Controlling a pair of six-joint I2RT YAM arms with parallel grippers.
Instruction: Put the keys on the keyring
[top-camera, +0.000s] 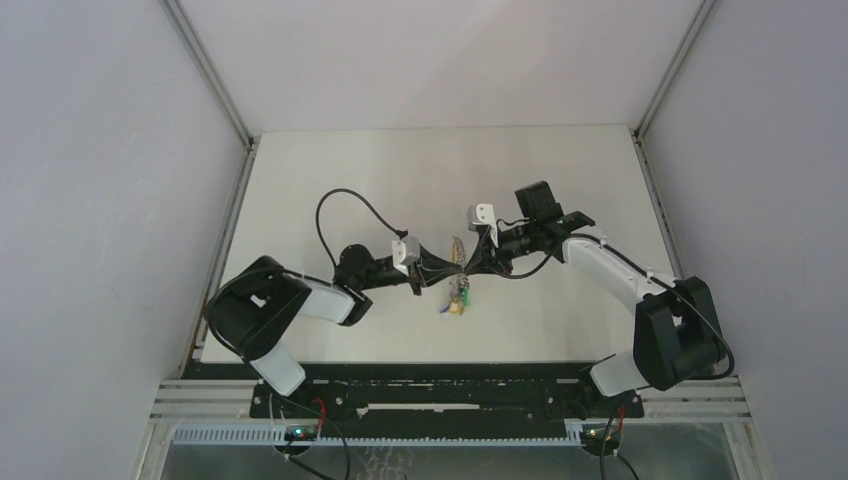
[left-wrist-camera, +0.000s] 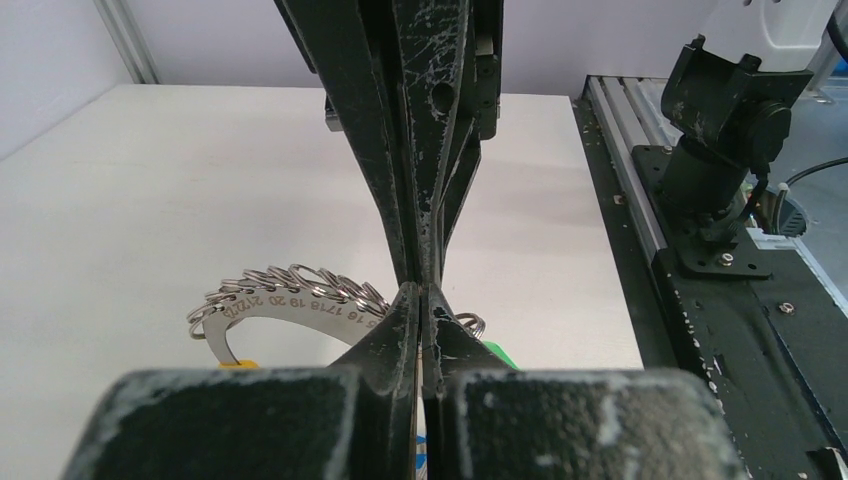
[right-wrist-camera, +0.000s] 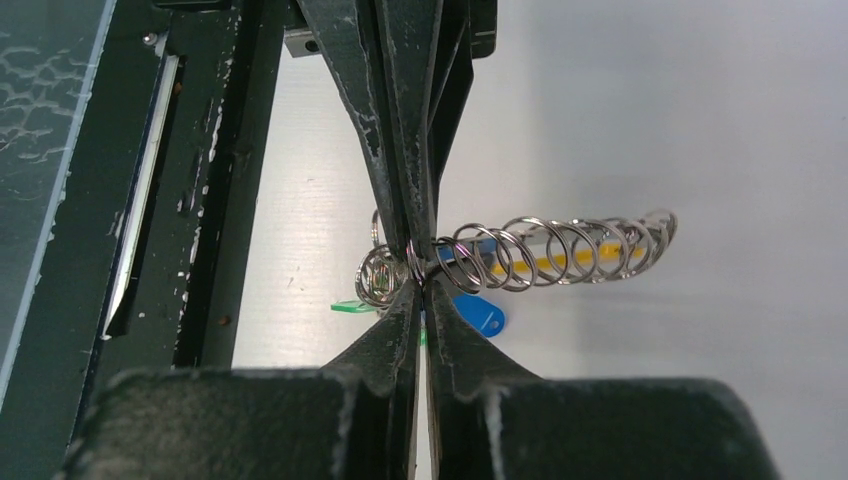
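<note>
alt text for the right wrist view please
The right hand is shut on one end of the keyring, a row of silver rings strung along a silvery band, seen against the white table. A blue tag and a green tag show right by the grip.

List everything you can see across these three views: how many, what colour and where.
keyring: one, silvery, a curved band strung with many small split rings, held up over the middle of the table
blue tag: one, blue, hanging under the keyring
green tag: at least one, green, under the keyring near the right gripper
yellow strip: one, yellow, seen through the row of rings
table: one, white, between grey walls
rail: one, black, along the near edge
left arm: one, black and white, reaching to the centre
right arm: one, black and white, reaching to the centre
left gripper: one, black, shut at the band's end
right gripper: one, black, shut on a ring
</note>
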